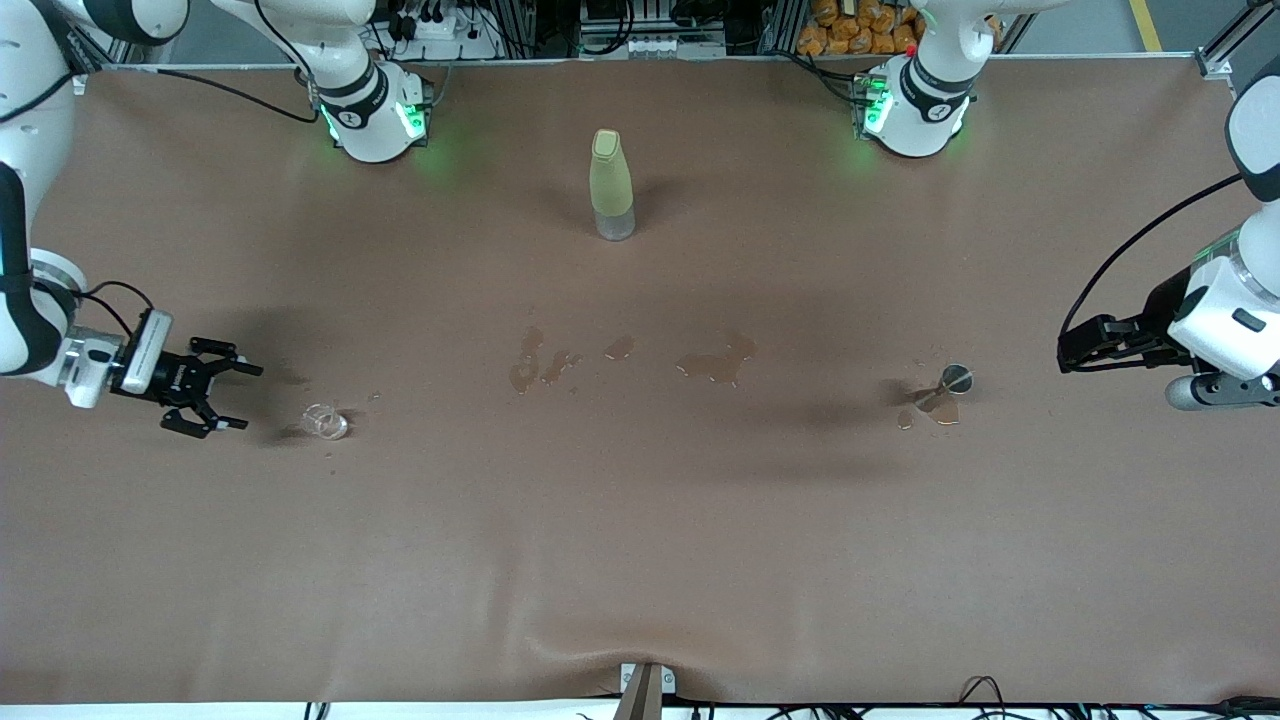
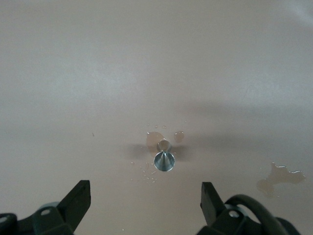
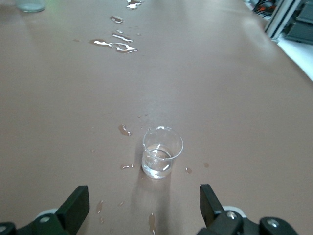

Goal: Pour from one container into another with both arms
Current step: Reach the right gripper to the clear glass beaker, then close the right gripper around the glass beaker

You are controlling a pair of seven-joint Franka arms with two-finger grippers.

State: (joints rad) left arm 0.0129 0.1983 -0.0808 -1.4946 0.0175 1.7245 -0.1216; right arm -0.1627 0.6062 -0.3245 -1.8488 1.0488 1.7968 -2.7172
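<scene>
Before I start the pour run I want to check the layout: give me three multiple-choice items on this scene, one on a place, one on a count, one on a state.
1. Where does the squat clear cup stand?
A. Toward the right arm's end of the table
B. Beside the bottle
C. On a tray

2. How many tall yellow-green bottles are on the table?
A. Three
B. One
C. Two

3. How is the right gripper?
A. Shut on the cup
B. Shut on nothing
C. Open

Key: 1 A, the cup sits just ahead of the right gripper; 2 B, a single bottle stands between the bases; 3 C, its fingers are spread, holding nothing.
</scene>
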